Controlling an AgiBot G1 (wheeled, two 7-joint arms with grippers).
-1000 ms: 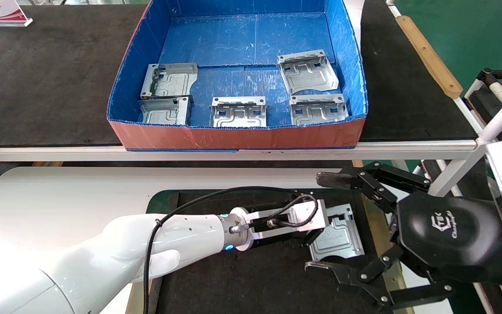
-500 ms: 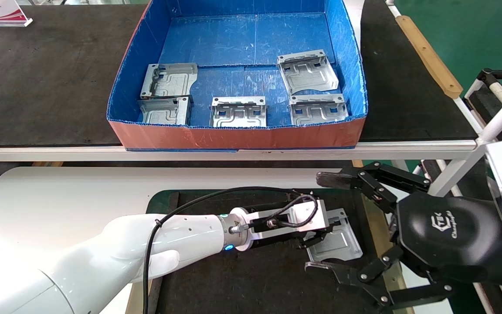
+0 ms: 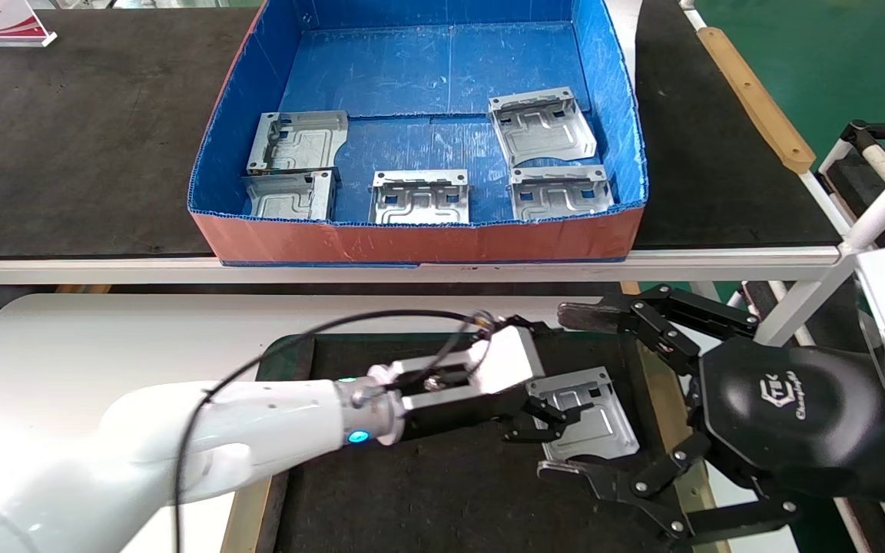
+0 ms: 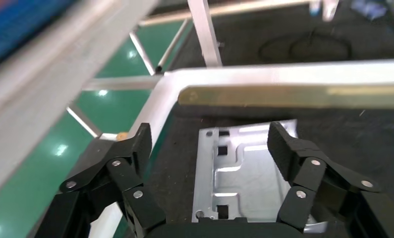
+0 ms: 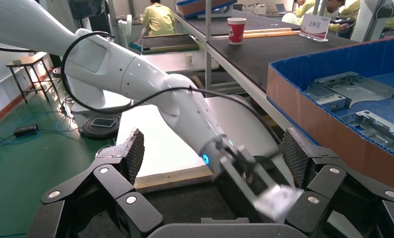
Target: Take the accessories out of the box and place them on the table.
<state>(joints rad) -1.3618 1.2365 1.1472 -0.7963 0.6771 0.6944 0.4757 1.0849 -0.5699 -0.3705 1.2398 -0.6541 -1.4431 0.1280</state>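
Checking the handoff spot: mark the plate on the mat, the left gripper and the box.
Plate on the mat (image 3: 592, 418), head view, on its ribbed face.
Left gripper (image 4: 212, 148), left wrist view, midway between its open fingertips.
Box (image 3: 412, 240), head view, on its orange front wall.

We see a factory workshop floor: green painted flooring (image 5: 16, 163), long black-topped benches (image 3: 66, 138), a blue bin (image 3: 419, 230) of stamped metal plates (image 3: 542, 127), and seated workers (image 5: 157, 17) beyond.

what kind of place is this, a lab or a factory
Probably a factory or workshop floor: stamped metal plates in a blue box, long black-topped workbenches, a green floor and seated workers.
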